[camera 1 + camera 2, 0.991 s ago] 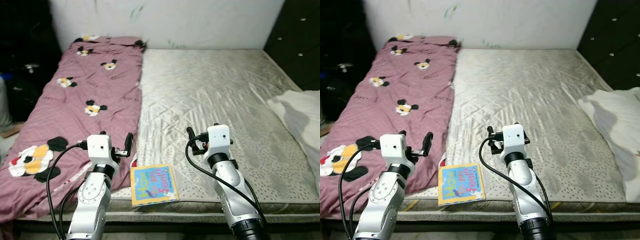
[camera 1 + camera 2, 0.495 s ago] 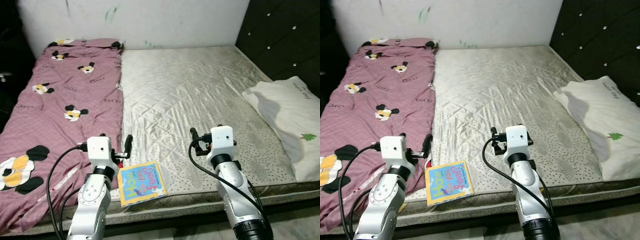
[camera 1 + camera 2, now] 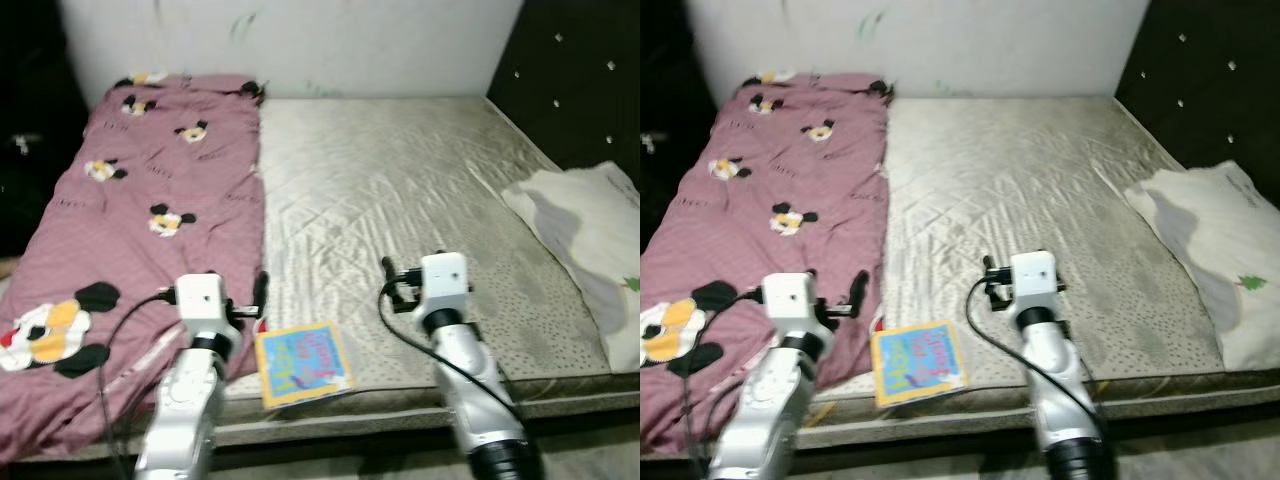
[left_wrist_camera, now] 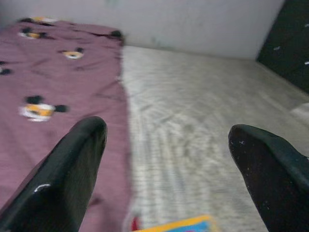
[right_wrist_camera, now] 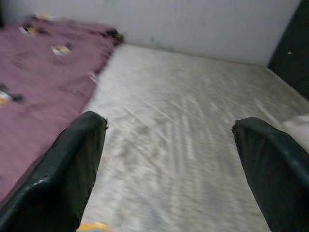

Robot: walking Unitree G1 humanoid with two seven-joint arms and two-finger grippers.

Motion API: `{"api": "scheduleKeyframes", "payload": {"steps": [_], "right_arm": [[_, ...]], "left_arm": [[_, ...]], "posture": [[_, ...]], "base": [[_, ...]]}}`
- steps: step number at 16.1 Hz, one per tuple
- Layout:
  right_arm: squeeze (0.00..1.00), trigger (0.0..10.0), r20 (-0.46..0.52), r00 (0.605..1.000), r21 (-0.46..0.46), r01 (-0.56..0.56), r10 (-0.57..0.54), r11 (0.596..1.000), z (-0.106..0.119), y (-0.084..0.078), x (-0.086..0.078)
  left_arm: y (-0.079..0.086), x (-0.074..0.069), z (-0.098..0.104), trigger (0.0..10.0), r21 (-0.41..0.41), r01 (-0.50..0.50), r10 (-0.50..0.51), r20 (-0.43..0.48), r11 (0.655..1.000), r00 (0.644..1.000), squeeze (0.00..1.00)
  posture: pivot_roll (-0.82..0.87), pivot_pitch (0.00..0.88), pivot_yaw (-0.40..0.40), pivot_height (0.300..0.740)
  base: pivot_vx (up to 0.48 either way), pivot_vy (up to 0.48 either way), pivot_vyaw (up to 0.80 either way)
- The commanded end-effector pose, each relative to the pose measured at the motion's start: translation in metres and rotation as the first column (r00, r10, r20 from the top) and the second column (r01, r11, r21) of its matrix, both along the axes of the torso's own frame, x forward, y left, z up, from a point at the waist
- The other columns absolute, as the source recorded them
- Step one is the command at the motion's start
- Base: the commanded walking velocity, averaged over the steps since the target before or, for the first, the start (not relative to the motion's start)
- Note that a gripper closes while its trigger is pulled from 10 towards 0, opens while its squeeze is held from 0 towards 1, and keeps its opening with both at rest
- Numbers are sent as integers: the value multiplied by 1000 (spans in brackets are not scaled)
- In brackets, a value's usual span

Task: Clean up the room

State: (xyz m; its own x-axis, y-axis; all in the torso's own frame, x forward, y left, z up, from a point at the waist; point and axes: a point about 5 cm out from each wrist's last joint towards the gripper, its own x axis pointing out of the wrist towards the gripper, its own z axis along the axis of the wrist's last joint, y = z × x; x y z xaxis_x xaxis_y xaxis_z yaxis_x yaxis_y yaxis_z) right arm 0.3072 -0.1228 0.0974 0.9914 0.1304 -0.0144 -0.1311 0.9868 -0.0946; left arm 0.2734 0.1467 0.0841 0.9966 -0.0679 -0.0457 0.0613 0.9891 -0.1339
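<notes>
A colourful children's book lies at the mattress's front edge, its yellow edge just below my left gripper. That gripper is open, hovering over the seam between the maroon cartoon-mouse blanket and the mattress, to the left of the book. My right gripper is open too, with nothing between its fingers, held above the mattress to the right of the book. A white pillow lies at the bed's right side.
The bed stands against a pale wall at the back. A dark tufted headboard rises on the right. Dark clutter sits left of the bed. Bare floor shows at the front right.
The whole picture has shifted and is blurred, so the camera has moved. Both arms hold the same raised pose; book, blanket and pillow have not moved.
</notes>
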Motion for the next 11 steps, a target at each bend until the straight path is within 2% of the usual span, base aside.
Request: {"api": "scheduleKeyframes", "payload": {"steps": [1,2,8,10,11], "right_arm": [[0,10000,-12,1000,-11,15,-15,1000,-3,-8,-1],[0,10000,-13,1000,-12,14,-14,1000,-3,-7,0],[0,10000,-22,1000,-8,4,-4,1000,-4,-5,0],[0,10000,-34,999,0,8,-8,1000,-6,-6,0],[0,10000,-30,1000,-3,5,-5,1000,-5,-6,0]], "left_arm": [[-3,2,4,10000,-5,6,-6,13,1000,1000,0],[-3,3,6,10000,0,9,-9,23,1000,1000,0],[-3,4,8,10000,9,4,-4,41,1000,999,0],[-3,4,8,10000,10,-2,1,42,1000,999,0],[-1,4,8,10000,16,-16,15,40,1000,999,0]], "posture": [[-4,60,5,740],[-4,59,6,740],[-6,56,8,740],[-6,56,8,740],[-6,56,8,740]], "base": [[0,480,0],[0,480,0],[0,0,0],[0,0,-631],[0,0,0]]}}
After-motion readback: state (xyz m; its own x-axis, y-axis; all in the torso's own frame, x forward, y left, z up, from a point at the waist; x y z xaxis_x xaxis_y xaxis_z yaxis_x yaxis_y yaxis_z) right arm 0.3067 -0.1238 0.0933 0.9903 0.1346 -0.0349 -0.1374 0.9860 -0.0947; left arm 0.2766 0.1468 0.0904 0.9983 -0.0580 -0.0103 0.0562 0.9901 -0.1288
